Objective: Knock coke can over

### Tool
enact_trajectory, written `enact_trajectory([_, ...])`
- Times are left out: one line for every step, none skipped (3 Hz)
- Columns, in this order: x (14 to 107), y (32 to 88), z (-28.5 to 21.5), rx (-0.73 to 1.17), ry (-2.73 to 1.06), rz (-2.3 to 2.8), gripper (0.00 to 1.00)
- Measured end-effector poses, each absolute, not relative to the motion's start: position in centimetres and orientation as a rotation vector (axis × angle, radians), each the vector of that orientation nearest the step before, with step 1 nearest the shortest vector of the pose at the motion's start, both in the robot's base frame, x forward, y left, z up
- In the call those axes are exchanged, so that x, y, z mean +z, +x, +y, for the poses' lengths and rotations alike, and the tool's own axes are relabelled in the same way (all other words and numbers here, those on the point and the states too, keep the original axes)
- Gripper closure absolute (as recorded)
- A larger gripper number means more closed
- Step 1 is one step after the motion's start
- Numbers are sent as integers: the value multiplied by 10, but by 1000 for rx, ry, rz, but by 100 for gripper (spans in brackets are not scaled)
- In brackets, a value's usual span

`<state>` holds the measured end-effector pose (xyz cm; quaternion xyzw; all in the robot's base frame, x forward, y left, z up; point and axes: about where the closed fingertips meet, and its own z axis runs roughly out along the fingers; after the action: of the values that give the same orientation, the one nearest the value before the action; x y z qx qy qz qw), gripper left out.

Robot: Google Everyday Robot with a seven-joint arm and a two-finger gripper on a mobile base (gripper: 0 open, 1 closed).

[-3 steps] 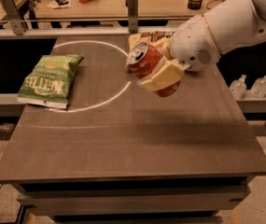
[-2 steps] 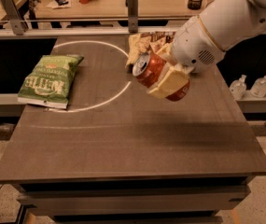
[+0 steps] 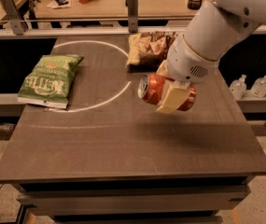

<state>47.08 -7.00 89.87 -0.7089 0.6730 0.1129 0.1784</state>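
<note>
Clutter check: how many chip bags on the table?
2: green plastic chip bag left; brown chip bag rear centre, partly behind arm. Gripper grips red aluminium coke can above mid-table.

White arm [image 3: 226,22] slanting down from the upper right toward the coke can [image 3: 151,88]. Rounded wrist housing [image 3: 191,62] just above and to the right of the can, with a small grille facing the camera. Gripper [image 3: 166,91] clamped on the can's middle. One cream finger [image 3: 172,99] laid across the can's near side, tip pointing down and left — the other mostly hidden behind the can's upper edge. Holds the can sideways in the air, silver top turned left.
</note>
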Motion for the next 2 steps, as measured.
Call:
enact_trajectory([882, 471, -74, 263, -2083, 1926, 100])
enact_trajectory([867, 472, -79, 231, -2144, 1946, 100])
